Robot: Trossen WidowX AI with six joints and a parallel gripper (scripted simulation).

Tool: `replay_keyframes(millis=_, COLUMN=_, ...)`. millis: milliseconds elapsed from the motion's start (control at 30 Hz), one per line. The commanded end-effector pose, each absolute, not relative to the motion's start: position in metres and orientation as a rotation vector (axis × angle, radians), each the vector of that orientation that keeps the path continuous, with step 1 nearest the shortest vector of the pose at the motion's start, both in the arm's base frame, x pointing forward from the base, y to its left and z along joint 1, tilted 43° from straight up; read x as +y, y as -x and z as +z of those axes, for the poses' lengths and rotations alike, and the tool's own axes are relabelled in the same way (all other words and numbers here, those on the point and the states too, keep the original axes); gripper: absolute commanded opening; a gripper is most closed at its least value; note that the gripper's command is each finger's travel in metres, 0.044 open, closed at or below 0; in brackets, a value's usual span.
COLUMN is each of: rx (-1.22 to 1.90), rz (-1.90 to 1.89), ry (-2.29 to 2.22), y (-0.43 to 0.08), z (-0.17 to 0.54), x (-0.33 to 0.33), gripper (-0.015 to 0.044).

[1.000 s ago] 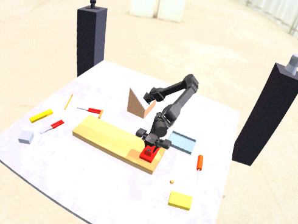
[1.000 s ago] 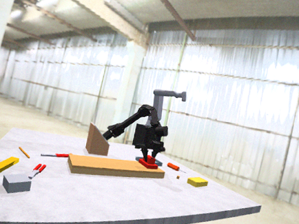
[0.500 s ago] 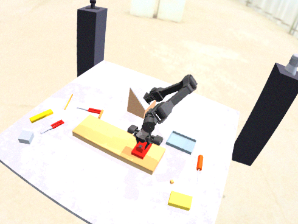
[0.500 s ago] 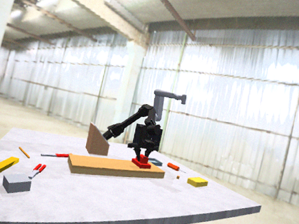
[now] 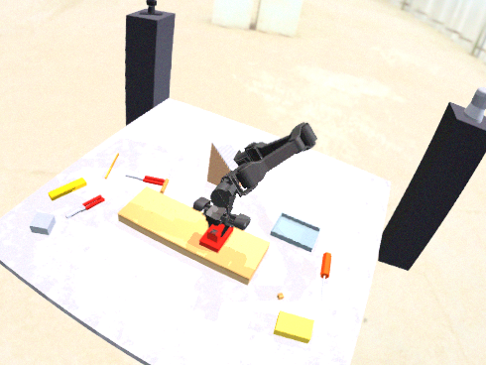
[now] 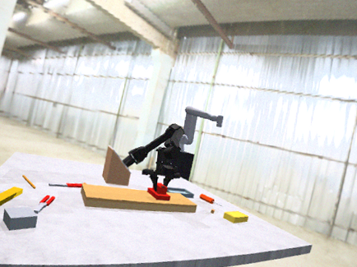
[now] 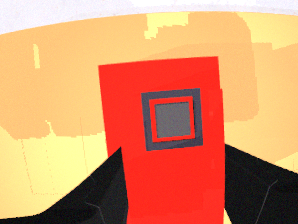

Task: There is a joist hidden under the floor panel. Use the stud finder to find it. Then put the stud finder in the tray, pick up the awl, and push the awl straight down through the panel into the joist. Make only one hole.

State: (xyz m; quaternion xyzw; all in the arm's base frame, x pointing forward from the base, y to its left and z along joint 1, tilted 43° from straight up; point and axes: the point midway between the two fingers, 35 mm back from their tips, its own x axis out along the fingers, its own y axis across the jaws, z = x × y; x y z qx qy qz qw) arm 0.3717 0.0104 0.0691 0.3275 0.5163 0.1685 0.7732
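No lettering, brand, number or sign can be read anywhere in the views.

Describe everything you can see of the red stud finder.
The stud finder is bright red, plastic-looking, with a flat rectangular base and a raised block on it. A gray square in a dark frame marks its top. It sits flat on the wooden panel, toward the tray end, gripped by the gripper.
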Motion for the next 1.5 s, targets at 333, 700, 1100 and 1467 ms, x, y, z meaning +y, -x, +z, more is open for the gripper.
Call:
replay_keyframes(millis=333, rx=1.121, rz=0.358, ry=-0.708, y=-0.366, z=0.033, x=-0.028, gripper=0.0000)
replay_keyframes(millis=700, rx=1.121, rz=0.357, ry=-0.707, y=-0.362, z=0.005, x=-0.058, gripper=0.0000)
replay_keyframes(millis=1100, rx=1.121, rz=0.355, ry=-0.705, y=-0.358, z=-0.024, x=-0.090, gripper=0.0000)
replay_keyframes(millis=1467, rx=1.121, rz=0.354, ry=-0.703, y=-0.355, z=-0.051, x=-0.120, gripper=0.0000)
